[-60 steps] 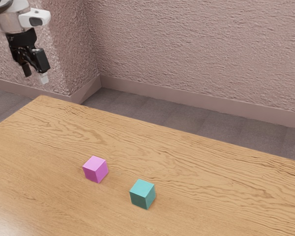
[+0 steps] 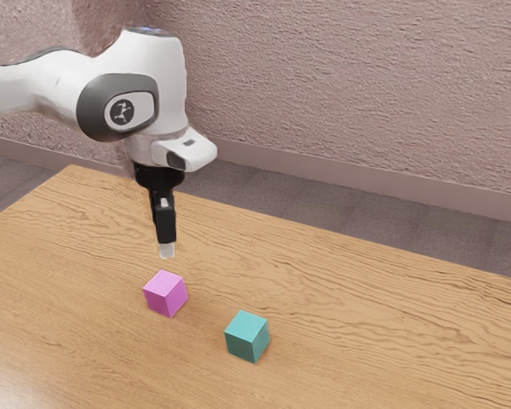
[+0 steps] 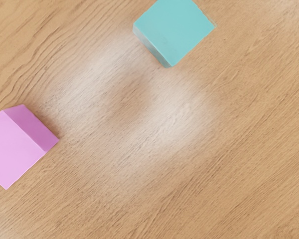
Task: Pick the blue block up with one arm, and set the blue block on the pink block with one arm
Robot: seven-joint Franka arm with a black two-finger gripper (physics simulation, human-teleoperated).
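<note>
The work surface is a wooden table with pronounced grain. It stands before a rough pinkish wall with a baseboard and a strip of grey floor.

**Position of the task's thing.** The blue block, teal in tone, rests flat on the table. In the exterior view it lies toward the exterior view's right of the pincer and nearer the camera, well apart from it and lower. The pink block sits on the table almost directly below the pincer tip, with a clear gap between the two. The two blocks are near each other but do not touch. In the wrist view the blue block and the pink block lie apart on the table, with bare wood and a pale blurred patch between them.

**Limits of visibility.** In the wrist view both blocks are cut off by the frame edge. In the exterior view the white arm is cut off at the exterior view's left.

**Pincer state.** The pincer points straight down and is seen edge-on, so how far open it stands cannot be told. It touches neither block nor the table, and both blocks rest on the wood.
</note>
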